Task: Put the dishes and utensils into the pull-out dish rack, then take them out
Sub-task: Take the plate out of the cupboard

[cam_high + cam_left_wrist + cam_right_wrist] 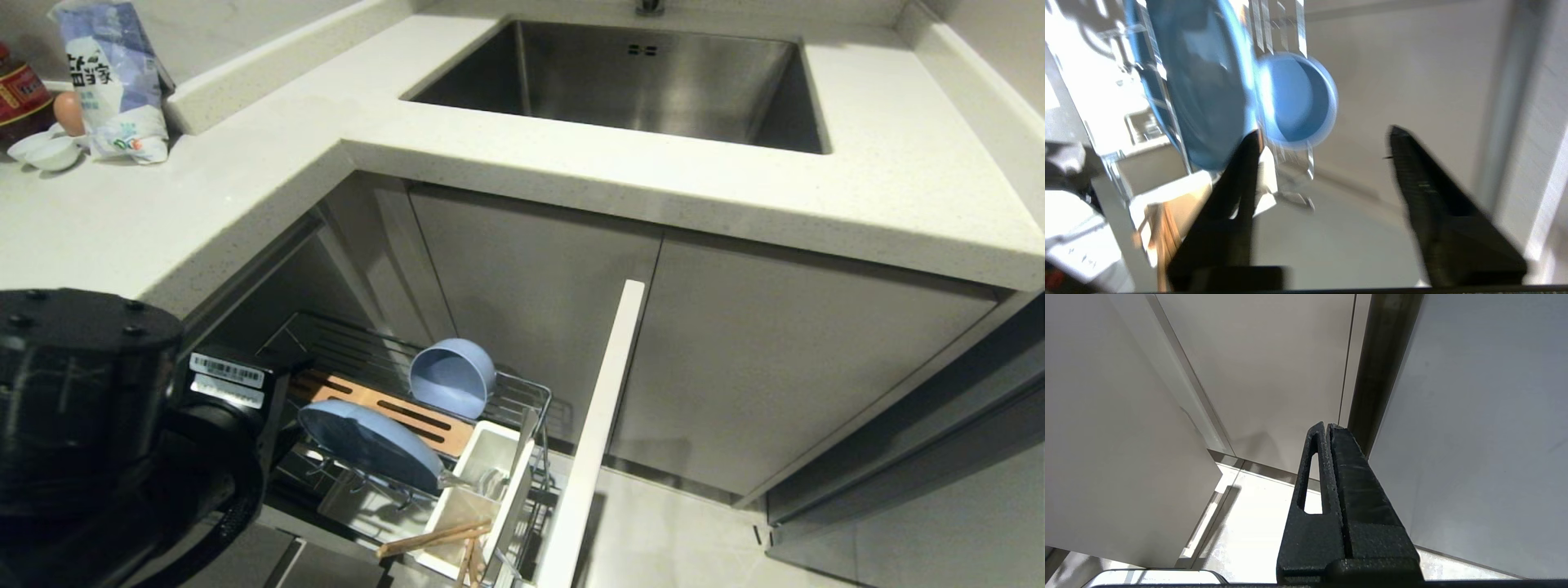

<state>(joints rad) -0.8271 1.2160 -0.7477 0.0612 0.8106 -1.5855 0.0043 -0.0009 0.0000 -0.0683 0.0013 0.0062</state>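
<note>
The pull-out dish rack [522,392] stands drawn out below the counter, with its white panel front [600,425] edge-on at the right. A pale-blue bowl [453,377] rests on its side at the back of the rack, and a pale-blue plate [371,443] leans on the prongs in front of the wooden strip [392,408]. Wooden chopsticks [437,539] stick out of the white caddy [510,490], and a silver spoon [482,483] seems to lie in it. My left gripper [1325,131] is open and empty, close to the plate [1200,81] and bowl [1298,102]. My right gripper [1327,426] is shut and parked by the cabinet doors.
My left arm [82,408] fills the lower left of the head view. Above are the counter [245,163] and a steel sink [637,82]. A bag [114,82], a bottle, an egg and small white saucers [45,151] stand at the far left. Cabinet doors [735,351] flank the rack.
</note>
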